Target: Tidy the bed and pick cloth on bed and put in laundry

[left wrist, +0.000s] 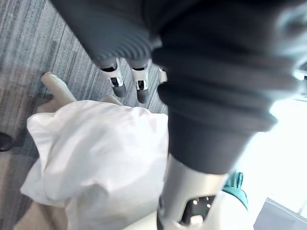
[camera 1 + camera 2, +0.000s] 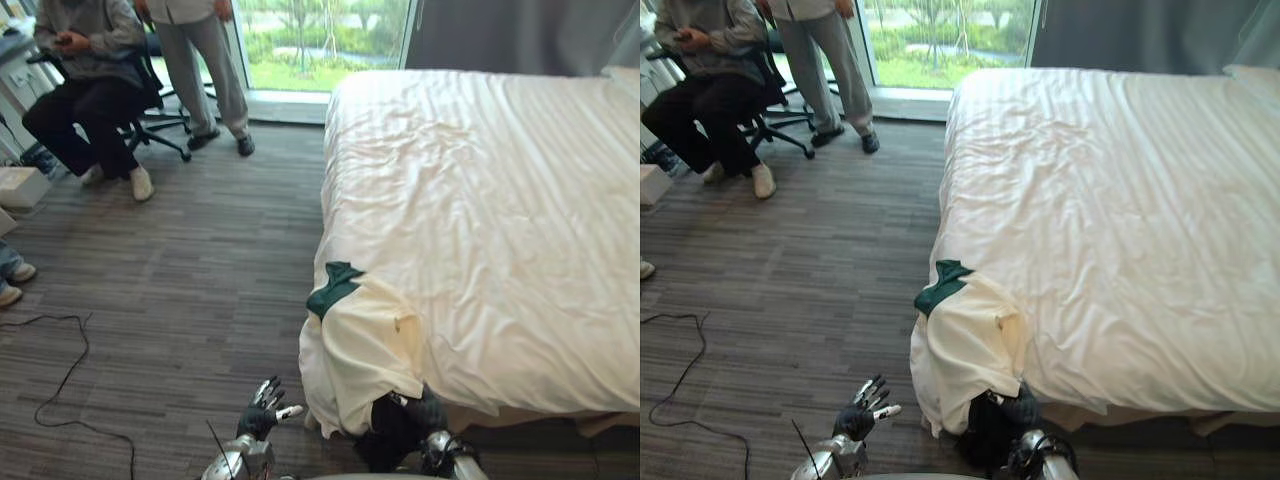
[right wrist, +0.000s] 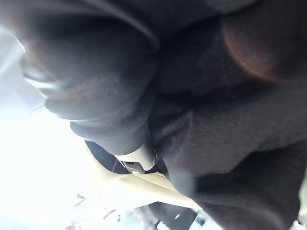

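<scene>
A cream garment point(image 2: 365, 345) with a green collar point(image 2: 335, 285) hangs over the near left corner of the white bed point(image 2: 500, 200). Below its hem a black cloth point(image 2: 385, 432) bunches against my right hand point(image 2: 428, 412), which sits at the foot of that corner. The right wrist view shows the black cloth point(image 3: 230, 143) pressed close, with cream fabric point(image 3: 144, 189) beside it. My left hand point(image 2: 262, 410) hovers over the floor just left of the corner, open with spread fingers point(image 1: 117, 86), holding nothing. The left wrist view looks down on the white sheet corner point(image 1: 96, 153).
A person sits on an office chair point(image 2: 85, 80) at the far left and another stands point(image 2: 205, 60) by the window. A white box point(image 2: 20, 185) and someone's shoes point(image 2: 12, 282) lie at the left edge. Grey carpet point(image 2: 200, 280) stretches left of the bed.
</scene>
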Robot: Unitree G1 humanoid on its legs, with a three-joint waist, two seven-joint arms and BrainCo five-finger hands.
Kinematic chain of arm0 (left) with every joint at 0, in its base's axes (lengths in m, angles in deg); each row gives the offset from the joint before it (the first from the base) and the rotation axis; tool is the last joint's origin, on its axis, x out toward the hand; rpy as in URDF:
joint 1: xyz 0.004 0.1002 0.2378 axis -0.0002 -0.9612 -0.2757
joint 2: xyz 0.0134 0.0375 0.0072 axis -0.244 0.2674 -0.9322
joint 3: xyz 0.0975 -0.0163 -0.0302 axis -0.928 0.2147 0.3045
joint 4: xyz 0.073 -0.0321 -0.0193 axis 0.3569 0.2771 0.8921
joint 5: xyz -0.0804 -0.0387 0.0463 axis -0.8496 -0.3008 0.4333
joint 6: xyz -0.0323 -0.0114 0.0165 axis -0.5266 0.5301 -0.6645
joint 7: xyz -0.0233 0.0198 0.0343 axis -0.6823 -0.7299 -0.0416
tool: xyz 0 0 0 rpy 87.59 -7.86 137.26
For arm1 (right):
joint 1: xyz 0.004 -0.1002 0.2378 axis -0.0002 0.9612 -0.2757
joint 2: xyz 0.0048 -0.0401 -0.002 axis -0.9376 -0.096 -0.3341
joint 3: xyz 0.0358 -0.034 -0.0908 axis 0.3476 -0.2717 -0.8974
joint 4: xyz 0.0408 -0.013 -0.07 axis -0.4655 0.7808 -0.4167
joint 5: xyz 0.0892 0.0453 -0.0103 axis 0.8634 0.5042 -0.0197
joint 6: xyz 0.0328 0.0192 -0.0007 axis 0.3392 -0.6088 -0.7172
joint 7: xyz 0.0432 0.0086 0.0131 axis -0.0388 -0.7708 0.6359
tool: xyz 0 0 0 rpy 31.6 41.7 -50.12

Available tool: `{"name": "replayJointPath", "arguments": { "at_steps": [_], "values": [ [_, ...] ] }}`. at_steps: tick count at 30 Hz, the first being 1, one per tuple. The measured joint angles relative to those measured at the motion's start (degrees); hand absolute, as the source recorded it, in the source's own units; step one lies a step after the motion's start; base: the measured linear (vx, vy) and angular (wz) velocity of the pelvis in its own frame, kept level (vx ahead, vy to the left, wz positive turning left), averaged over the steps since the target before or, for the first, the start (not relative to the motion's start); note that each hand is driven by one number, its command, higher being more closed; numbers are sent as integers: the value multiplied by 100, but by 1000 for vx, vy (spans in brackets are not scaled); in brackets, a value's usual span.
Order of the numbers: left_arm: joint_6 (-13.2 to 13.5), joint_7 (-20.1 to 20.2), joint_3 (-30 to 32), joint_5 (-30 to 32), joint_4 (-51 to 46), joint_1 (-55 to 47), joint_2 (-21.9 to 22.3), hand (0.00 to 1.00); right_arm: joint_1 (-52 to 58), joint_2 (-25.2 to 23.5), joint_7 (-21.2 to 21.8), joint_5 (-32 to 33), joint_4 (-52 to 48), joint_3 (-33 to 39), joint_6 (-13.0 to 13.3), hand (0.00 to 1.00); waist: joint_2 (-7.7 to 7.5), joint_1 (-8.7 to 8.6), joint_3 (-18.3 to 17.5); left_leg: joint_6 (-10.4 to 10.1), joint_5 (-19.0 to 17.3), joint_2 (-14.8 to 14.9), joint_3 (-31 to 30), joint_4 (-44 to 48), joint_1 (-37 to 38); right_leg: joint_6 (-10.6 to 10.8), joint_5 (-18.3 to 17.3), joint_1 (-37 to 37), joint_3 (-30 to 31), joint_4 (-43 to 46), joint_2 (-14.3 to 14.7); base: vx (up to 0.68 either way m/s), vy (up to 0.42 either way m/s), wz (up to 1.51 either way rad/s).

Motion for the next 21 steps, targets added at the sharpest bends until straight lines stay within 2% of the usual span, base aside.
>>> {"name": "replayJointPath", "arguments": {
  "at_steps": [2, 5, 7, 9, 12, 14, 15, 16, 17, 18, 19, 21],
  "values": [
    [87, -286, -117, -268, -2, -111, 36, 0, 197, -48, 53, 16, -269, -2, 111, 100, -6, -7, -51, -26, 16, 58, 234, 7, 90, 5, -8, 89, -42, -18, -15, -42, -3, 10],
    [188, -525, -171, -598, -17, -232, 51, 0, 298, -56, 14, -232, -349, -4, 112, 100, 14, 0, -87, -23, 31, 56, 220, 5, 97, 4, -14, 112, -73, -17, -23, -26, -1, 8],
    [210, -746, -172, -775, -74, -327, 41, 0, 369, -54, -20, -704, -350, -8, -10, 100, -4, 6, -92, -30, 57, 56, 135, -9, 100, -6, -48, 157, -162, -17, -26, -8, -11, 18],
    [211, -864, -176, -788, -178, -438, 41, 0, 416, -23, -18, -914, -310, -42, -131, 100, 9, 15, -93, -36, 74, 49, 29, -27, 90, -5, -80, 190, -269, -16, -36, 12, -9, 29],
    [210, -965, -233, -789, -257, -494, 41, 0, 397, 16, -105, -1377, 85, -52, -221, 100, 45, 18, -105, -15, 191, -18, -364, -194, 66, 38, -191, 316, -675, 3, -100, 43, 13, 71],
    [195, -962, -335, -789, -385, -517, 23, 0, 423, 21, -199, -1603, 311, -36, -223, 100, 18, -15, -126, 131, 125, -9, -68, -260, 17, 114, -280, 462, -1221, 5, -259, 59, 81, 149],
    [185, -945, -370, -788, -518, -499, 62, 0, 478, 43, -265, -1644, 312, -17, -210, 100, -82, -37, -128, 350, 1, 41, 529, -138, -75, 203, -317, 569, -1735, 10, -457, 80, 171, 218],
    [175, -901, -380, -788, -648, -487, 137, 0, 474, 110, -318, -1707, 312, 19, -197, 100, 20, -23, -137, 473, 67, 174, 1088, 150, -246, 333, -402, 611, -2190, 195, -660, 96, 205, 223],
    [175, -847, -380, -788, -686, -493, 186, 0, 468, 181, -351, -1734, 313, 32, -181, 100, 112, -10, -154, 519, 328, 240, 1289, 272, -297, 404, -467, 615, -2378, 333, -744, 114, 279, 205],
    [169, -822, -378, -785, -673, -514, 236, 0, 361, 335, -353, -1788, 415, 31, -194, 100, 232, 73, -142, 232, 528, 165, 1369, 294, -358, 525, -571, 707, -2696, 572, -959, 100, 327, 161],
    [158, -803, -392, -785, -674, -542, 190, 0, 196, 427, -331, -1809, 522, 16, -211, 100, 237, 187, -146, 312, 520, 0, 1415, 307, -377, 566, -599, 814, -2833, 655, -1101, 89, 330, 154],
    [127, -704, -393, -784, -610, -566, 47, 0, -29, 424, -253, -1829, 638, 63, -216, 100, 140, 228, -95, 508, 495, -175, 1434, 414, -492, 621, -626, 993, -3064, 667, -1263, 16, 242, 114]
  ]
}}
